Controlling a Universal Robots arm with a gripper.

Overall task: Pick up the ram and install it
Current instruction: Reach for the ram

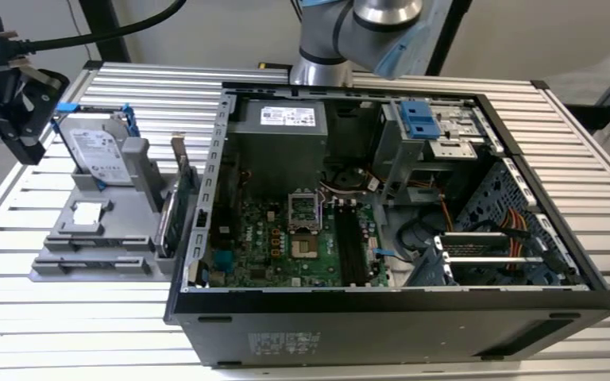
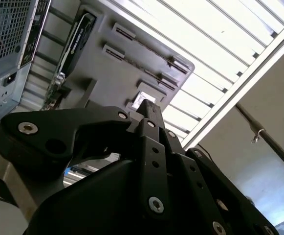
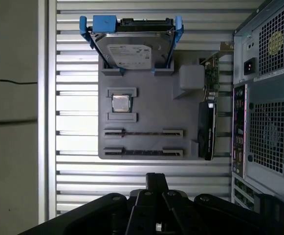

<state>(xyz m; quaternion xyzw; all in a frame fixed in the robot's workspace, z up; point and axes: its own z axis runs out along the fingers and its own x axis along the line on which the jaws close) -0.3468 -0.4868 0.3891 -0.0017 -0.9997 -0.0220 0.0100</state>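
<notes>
Beside the open computer case [image 1: 390, 317], on the exterior view's left, a grey holder [image 1: 125, 266] has two slots. A thin dark strip in the nearer slot seems to be the ram [image 3: 144, 152]. Farther back stands the hard drive [image 1: 102, 155], and the gripper [image 3: 156, 177] hangs above, jaws closed on nothing.

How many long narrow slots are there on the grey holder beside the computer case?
2. One slot lies next to the square chip; the other slot runs along the grey holder's edge farthest from the hard drive, which may hide more.
</notes>
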